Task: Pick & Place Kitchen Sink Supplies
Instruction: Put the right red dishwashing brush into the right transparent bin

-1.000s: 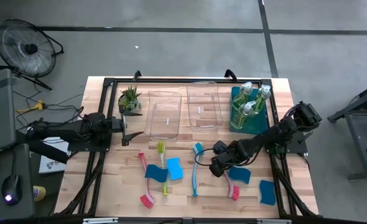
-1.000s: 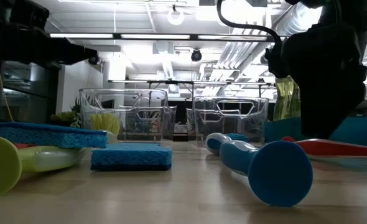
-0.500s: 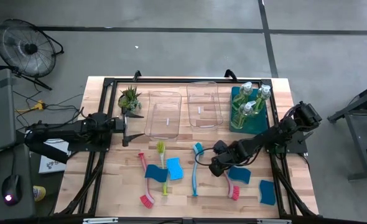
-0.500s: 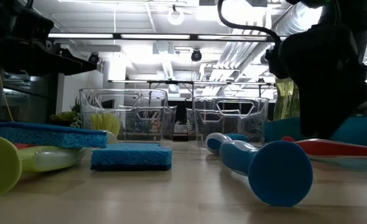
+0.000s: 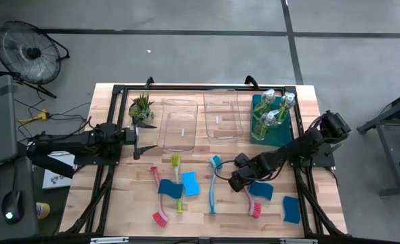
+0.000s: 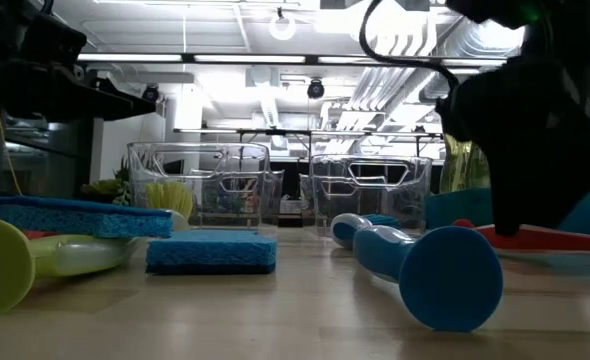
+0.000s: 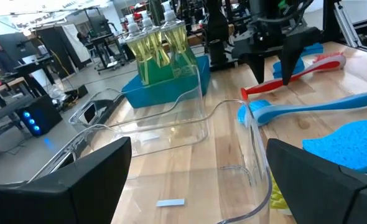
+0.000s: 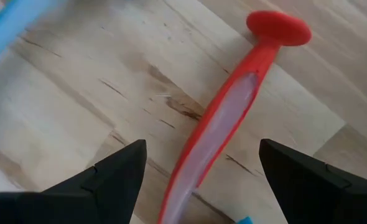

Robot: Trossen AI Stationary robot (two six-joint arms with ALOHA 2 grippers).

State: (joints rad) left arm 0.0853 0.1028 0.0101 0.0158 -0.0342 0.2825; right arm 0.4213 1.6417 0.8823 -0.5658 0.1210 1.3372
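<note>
Two grippers, both open and empty: right gripper (image 5: 235,181), lower centre-right, has edged down over red brush (image 8: 218,134); left gripper (image 5: 137,141) unchanged at left. Grasp pending.

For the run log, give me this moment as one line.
right end effector: open, above red dish brush handle | left end effector: open, waiting by clear bins | held: nothing

Pale wooden table (image 5: 207,224) with visible grain under my arms, glossy smooth plastic on the red brush handle (image 8: 218,134), clear shiny plastic bins (image 7: 171,124), porous matt blue sponge (image 6: 211,251), my matt dark fingers (image 8: 109,180).
</note>
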